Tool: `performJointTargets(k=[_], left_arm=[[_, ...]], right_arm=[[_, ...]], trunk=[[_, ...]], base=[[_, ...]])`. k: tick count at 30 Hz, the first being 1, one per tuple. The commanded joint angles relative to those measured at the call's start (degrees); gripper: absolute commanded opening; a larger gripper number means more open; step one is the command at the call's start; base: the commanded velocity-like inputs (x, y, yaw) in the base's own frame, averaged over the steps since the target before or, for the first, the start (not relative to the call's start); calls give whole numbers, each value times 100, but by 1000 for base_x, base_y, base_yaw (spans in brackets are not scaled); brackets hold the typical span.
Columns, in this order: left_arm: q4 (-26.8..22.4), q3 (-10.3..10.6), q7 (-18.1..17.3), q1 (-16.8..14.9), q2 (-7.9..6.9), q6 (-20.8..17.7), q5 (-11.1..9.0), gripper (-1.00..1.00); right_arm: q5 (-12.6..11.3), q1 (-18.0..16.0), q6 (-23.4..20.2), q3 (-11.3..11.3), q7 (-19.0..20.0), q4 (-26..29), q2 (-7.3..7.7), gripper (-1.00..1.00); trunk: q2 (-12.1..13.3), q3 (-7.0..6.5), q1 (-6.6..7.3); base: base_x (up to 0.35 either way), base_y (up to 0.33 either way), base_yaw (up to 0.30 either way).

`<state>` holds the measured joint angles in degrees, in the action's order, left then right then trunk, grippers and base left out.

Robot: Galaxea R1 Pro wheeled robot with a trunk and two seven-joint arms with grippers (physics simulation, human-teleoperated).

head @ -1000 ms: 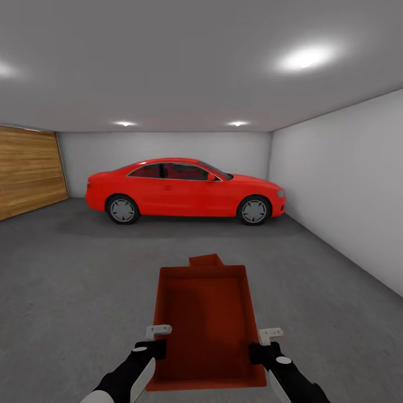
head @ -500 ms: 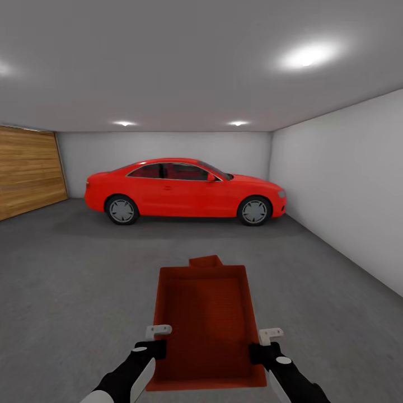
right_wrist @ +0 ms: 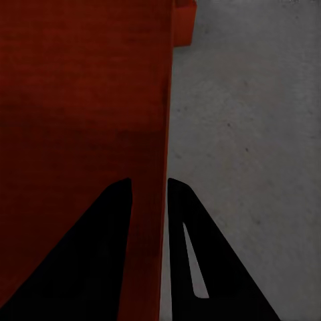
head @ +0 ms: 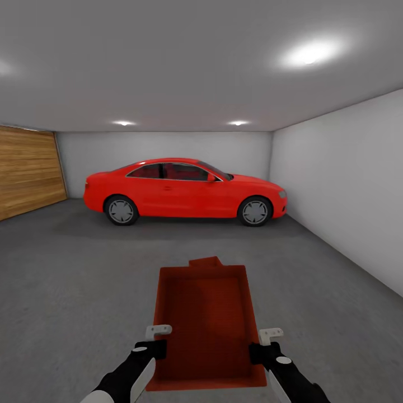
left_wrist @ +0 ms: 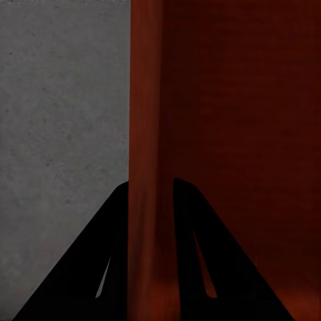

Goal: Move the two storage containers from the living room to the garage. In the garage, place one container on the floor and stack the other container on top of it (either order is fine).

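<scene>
I hold one orange-red storage container [head: 204, 319] level in front of me, above the grey concrete floor [head: 73, 280] of the garage. My left gripper [head: 158, 342] is shut on its left wall, and the left wrist view shows that wall [left_wrist: 150, 134] pinched between the black fingers [left_wrist: 114, 254]. On the opposite side my right gripper [head: 261, 345] is shut on the right wall [right_wrist: 150, 120]. A small orange-red piece [head: 206, 261] pokes out past the held bin's far edge, low on the floor; it looks like the second container, mostly hidden.
A red two-door car [head: 184, 190] is parked across the back of the garage. A wooden plank door [head: 28, 170] lines the left side and a white wall [head: 347, 184] runs along the right. Open concrete lies on both sides of the bin.
The whole view has crept slightly forward: the car looks a touch larger. Both grippers keep the same hold on the container.
</scene>
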<state>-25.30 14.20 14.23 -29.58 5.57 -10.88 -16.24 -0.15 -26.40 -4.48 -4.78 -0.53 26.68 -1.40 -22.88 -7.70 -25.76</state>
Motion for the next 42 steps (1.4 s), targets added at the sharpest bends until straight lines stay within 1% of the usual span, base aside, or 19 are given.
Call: performJointTargets(k=[1, 13, 19, 36, 42], left_arm=[[-54, 4, 63, -1, 443, -28, 52, -100], [-54, 4, 68, -2, 443, -28, 57, -100], [-54, 4, 62, -3, 443, -28, 50, -100], [-54, 4, 62, 1, 443, -28, 42, -100], [-54, 4, 62, -2, 443, -28, 50, -100]], right_arm=[[-12, 3, -36, -6, -9, -5, -387, -100], [-12, 3, -36, -6, -9, -5, -386, -100], [-12, 3, -36, -6, -9, -5, -387, -100], [-12, 3, -36, -6, -9, -5, -387, -100], [-12, 3, -36, -6, -9, -6, -387, -100]], trunk=[[-5, 3, -3], [-5, 3, -3], [-5, 3, -3], [-5, 3, -3], [-5, 3, -3]], base=[[44, 0, 0], [7, 0, 0], [121, 0, 0], [4, 0, 0], [232, 0, 0]])
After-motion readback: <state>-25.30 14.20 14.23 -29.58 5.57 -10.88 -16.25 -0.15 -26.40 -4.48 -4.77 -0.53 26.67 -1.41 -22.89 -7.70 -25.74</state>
